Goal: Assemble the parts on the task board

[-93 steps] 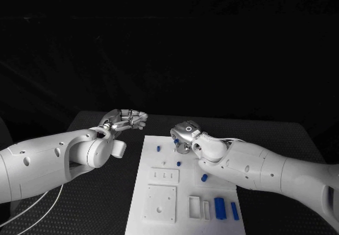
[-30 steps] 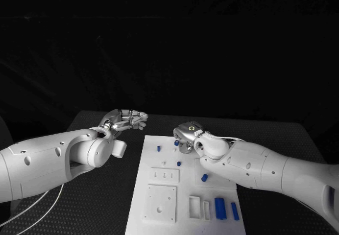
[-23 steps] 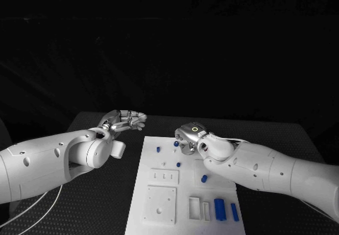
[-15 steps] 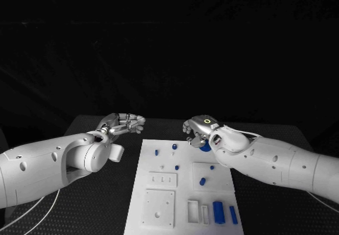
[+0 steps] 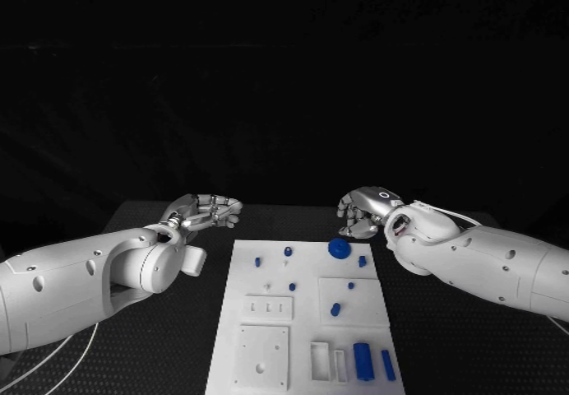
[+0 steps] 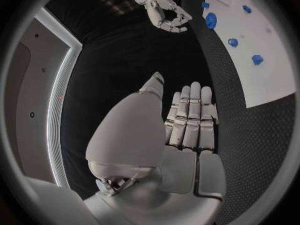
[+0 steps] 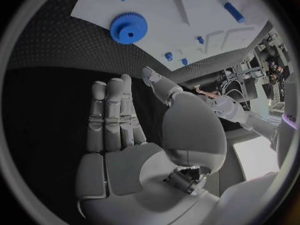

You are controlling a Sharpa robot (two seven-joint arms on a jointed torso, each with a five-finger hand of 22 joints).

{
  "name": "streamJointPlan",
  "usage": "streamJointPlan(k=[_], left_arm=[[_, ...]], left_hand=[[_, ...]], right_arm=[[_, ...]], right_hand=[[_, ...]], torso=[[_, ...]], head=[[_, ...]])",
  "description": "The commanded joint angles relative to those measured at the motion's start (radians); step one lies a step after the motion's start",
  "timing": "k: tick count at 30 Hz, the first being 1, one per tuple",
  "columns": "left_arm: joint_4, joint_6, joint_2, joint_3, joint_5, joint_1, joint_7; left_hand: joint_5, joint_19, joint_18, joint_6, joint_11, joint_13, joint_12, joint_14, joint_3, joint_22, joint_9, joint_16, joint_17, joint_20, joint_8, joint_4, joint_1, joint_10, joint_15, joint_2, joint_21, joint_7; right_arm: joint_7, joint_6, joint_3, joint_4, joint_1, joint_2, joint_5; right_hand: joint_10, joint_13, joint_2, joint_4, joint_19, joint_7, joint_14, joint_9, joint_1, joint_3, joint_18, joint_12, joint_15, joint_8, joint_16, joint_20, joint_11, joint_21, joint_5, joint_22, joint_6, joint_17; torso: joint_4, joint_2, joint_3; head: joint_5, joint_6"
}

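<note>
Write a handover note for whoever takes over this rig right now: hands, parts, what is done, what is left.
Left hand: holds nothing, fingers loosely curled, over the black table off the board's far left corner.
Right hand: holds nothing, fingers apart, past the board's far right corner.
Task board: blue gear lies at its far edge, close to the right hand. Small blue pegs stand across the middle. Two blue bars lie at the near right.
Done: cannot tell which pieces are seated.
Left: probably the gear and the bars.
</note>
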Motion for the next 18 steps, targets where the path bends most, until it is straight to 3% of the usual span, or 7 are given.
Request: streamJointPlan(k=[1,2,4,5,6,10,18], left_arm=[[0.000,0.012,0.002,0.001,0.000,0.002,0.012],[0.000,0.012,0.003,0.001,0.000,0.002,0.011],[-0.001,0.013,0.003,0.001,0.000,0.002,0.011],[-0.002,0.014,0.005,0.001,0.000,0.002,0.011],[-0.003,0.015,0.007,0.001,0.000,0.002,0.012],[-0.008,0.018,0.011,0.001,0.000,0.002,0.011],[-0.013,0.018,0.014,0.001,0.000,0.002,0.011]], left_hand=[[-0.003,0.003,0.007,0.009,0.002,0.001,0.001,0.004,-0.005,0.014,0.001,-0.002,0.001,0.000,0.002,0.000,0.011,0.005,0.001,-0.003,-0.004,0.002],[-0.003,0.003,0.007,0.009,0.002,0.001,0.001,0.004,-0.005,0.014,0.001,-0.002,0.002,0.000,0.002,0.000,0.011,0.005,0.001,-0.003,-0.004,0.002],[-0.003,0.003,0.007,0.009,0.002,0.001,0.000,0.004,-0.005,0.014,0.001,-0.002,0.002,0.000,0.002,0.000,0.011,0.005,0.001,-0.003,-0.003,0.002],[-0.003,0.004,0.007,0.009,0.002,0.001,0.000,0.004,-0.005,0.014,0.001,-0.002,0.002,0.000,0.002,0.000,0.011,0.005,0.001,-0.003,-0.003,0.002],[-0.003,0.004,0.007,0.009,0.002,0.001,0.000,0.004,-0.006,0.014,0.001,-0.002,0.002,0.000,0.002,0.000,0.011,0.004,0.001,-0.003,-0.003,0.002],[-0.003,0.004,0.007,0.009,0.003,0.001,0.000,0.004,-0.006,0.014,0.001,-0.002,0.002,0.000,0.002,0.001,0.011,0.004,0.001,-0.003,-0.003,0.002],[-0.003,0.004,0.007,0.008,0.003,0.000,-0.001,0.004,-0.006,0.014,0.001,-0.003,0.002,0.000,0.002,0.001,0.011,0.003,0.001,-0.002,-0.003,0.003]], right_arm=[[0.036,0.127,0.000,-0.029,0.000,0.005,0.071],[0.039,0.137,0.000,-0.042,0.000,0.010,0.078],[0.043,0.147,0.000,-0.064,-0.001,0.020,0.088],[0.048,0.152,0.000,-0.084,-0.002,0.030,0.091],[0.050,0.156,0.000,-0.094,-0.005,0.035,0.093],[0.056,0.175,0.000,-0.126,-0.015,0.054,0.100],[0.066,0.201,-0.002,-0.161,-0.040,0.074,0.110]], right_hand=[[-0.068,0.272,-0.006,-0.003,0.004,-0.009,-0.012,0.002,-0.011,-0.031,0.001,0.146,-0.012,-0.015,0.087,-0.020,-0.010,0.072,0.005,0.025,-0.012,0.083],[-0.092,0.332,0.008,-0.003,-0.001,-0.007,-0.011,0.002,-0.008,-0.029,0.001,0.187,-0.009,-0.017,0.105,-0.021,-0.012,0.088,0.016,0.028,-0.012,0.098],[-0.141,0.447,0.005,-0.004,0.000,0.000,-0.013,0.000,-0.017,-0.044,0.001,0.293,-0.016,-0.024,0.149,-0.027,-0.012,0.132,0.020,0.027,-0.014,0.134],[-0.184,0.553,0.019,-0.010,0.003,-0.010,-0.012,0.000,-0.015,-0.051,0.001,0.405,-0.007,-0.029,0.204,-0.039,-0.018,0.186,0.036,0.025,-0.014,0.177],[-0.184,0.570,0.018,-0.005,-0.003,-0.003,-0.017,-0.001,-0.026,-0.054,0.001,0.427,-0.013,-0.033,0.209,-0.038,-0.012,0.193,0.035,0.027,-0.019,0.182],[-0.226,0.699,0.025,-0.013,-0.017,-0.003,-0.023,0.002,-0.042,-0.066,0.001,0.597,-0.009,-0.041,0.273,-0.049,-0.010,0.266,0.054,0.024,-0.023,0.225],[-0.232,0.766,0.033,-0.016,-0.022,-0.001,-0.026,0.004,-0.050,-0.071,0.001,0.726,-0.013,-0.050,0.347,-0.060,-0.011,0.329,0.077,0.023,-0.036,0.266]], torso=[[-0.0049,0.001,0.0038],[-0.0051,0.001,0.0045],[-0.0055,0.001,0.0054],[-0.0049,0.000,0.0049],[-0.0039,0.000,0.0037],[0.0002,0.000,0.0027],[0.0004,0.000,0.0014]], head=[[0.001,0.000],[0.001,-0.001],[0.000,-0.001],[-0.002,-0.001],[-0.003,-0.002],[-0.010,-0.005],[-0.008,-0.012]])
